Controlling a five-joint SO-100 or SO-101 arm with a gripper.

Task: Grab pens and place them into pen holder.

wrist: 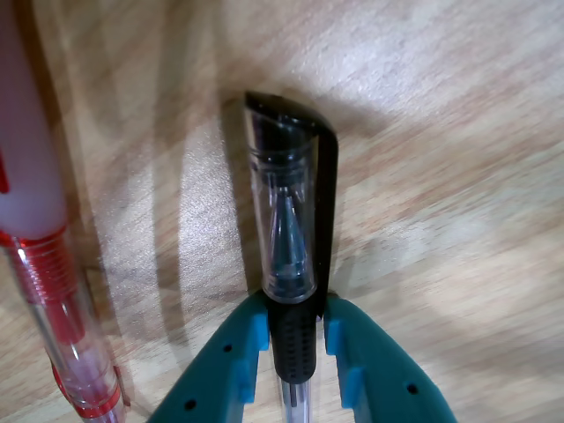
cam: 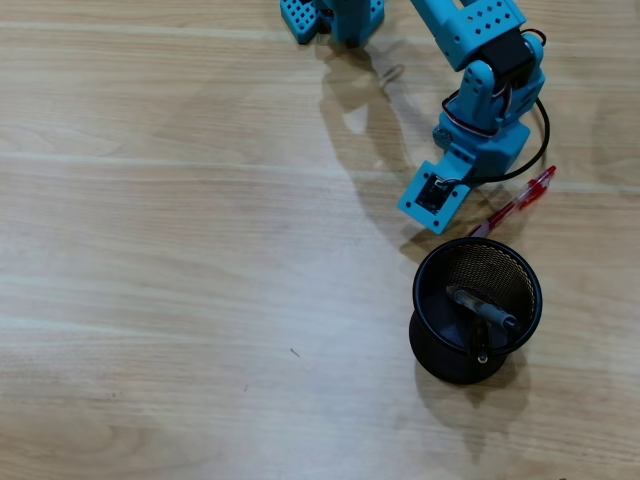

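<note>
While your arm hung over the counter [cam: 150,300], the mesh pen holder [cam: 430,340] stood just below it in the overhead view, with two pens already inside. Your gripper [wrist: 295,339] was clenched on the black pen [wrist: 284,220], whose long axis ran straight out from the jaws, cap away. A red pen [cam: 520,200] lay beside it on the counter. From overhead, the arm hid both gripper and black pen.
</note>
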